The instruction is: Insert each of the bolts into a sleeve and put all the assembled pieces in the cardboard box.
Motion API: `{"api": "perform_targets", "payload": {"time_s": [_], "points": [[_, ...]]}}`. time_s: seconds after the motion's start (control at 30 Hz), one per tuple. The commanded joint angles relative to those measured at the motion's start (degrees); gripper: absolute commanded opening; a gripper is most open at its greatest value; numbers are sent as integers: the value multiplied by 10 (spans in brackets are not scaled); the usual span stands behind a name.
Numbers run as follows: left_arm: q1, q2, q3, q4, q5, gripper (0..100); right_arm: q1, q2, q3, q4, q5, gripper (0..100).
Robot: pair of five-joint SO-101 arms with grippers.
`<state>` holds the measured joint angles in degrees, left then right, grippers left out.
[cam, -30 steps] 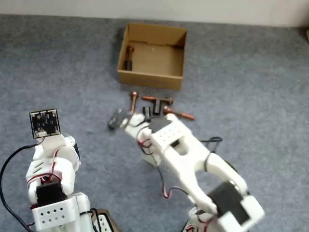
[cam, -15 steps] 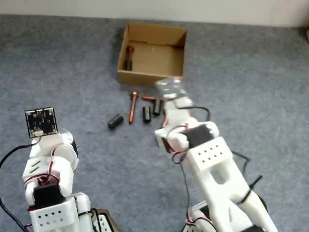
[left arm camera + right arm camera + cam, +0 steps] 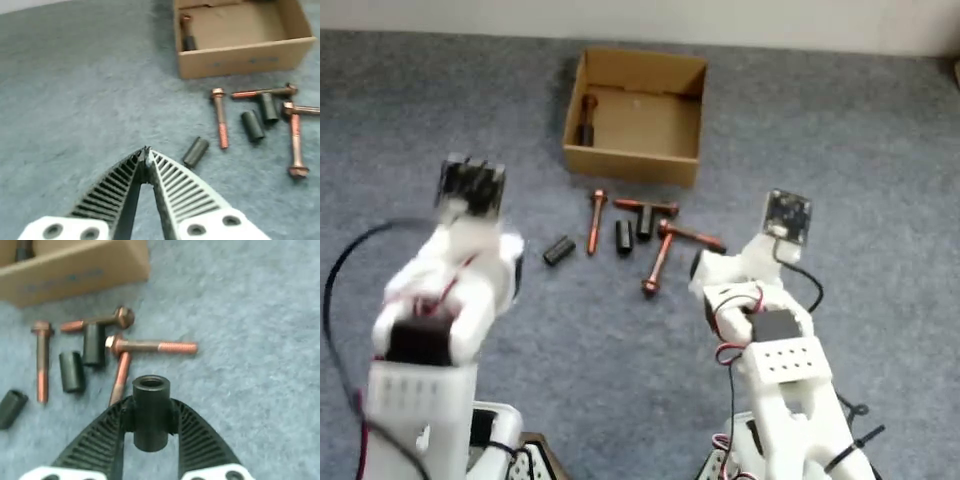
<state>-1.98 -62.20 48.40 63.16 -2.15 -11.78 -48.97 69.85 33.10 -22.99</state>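
My right gripper [image 3: 150, 410] is shut on a black sleeve [image 3: 150, 390], held above the carpet on the near side of the loose parts. Several copper bolts [image 3: 597, 220] [image 3: 152, 346] and three loose black sleeves [image 3: 558, 250] [image 3: 71, 371] lie in front of the cardboard box [image 3: 635, 150]. The box [image 3: 240, 55] holds one assembled bolt and sleeve [image 3: 588, 118] [image 3: 186, 32]. My left gripper [image 3: 146, 152] is shut with nothing in it, hovering just short of the nearest loose sleeve [image 3: 195, 151]. The left arm [image 3: 450, 280] stands to the left of the parts, the right arm [image 3: 760, 310] to their right.
Grey carpet covers the whole table. Two of the bolts [image 3: 690, 235] [image 3: 657, 265] lie touching, close to the right arm. Open carpet stretches on both sides of the box and in front of the parts.
The right arm has lifted off the pile and swung back to the right, uncovering two bolts. The left arm has swung forward toward the parts.
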Motion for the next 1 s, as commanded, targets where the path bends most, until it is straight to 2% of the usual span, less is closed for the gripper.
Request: {"api": "perform_targets", "payload": {"time_s": [0.0, 0.13, 0.33, 0.67, 0.97], "points": [[51, 208, -145, 2, -4, 8, 22, -24, 0, -26, -8, 5], [69, 366, -239, 2, -4, 17, 29, -24, 0, -26, -8, 5], [86, 565, -346, 2, -2, 158, 29, -25, 0, -26, -8, 5], [87, 832, -531, 2, -2, 163, 29, -26, 1, -26, -5, 5], [128, 953, -647, 35, -3, 161, 29, -28, 3, -26, -5, 5]]}}
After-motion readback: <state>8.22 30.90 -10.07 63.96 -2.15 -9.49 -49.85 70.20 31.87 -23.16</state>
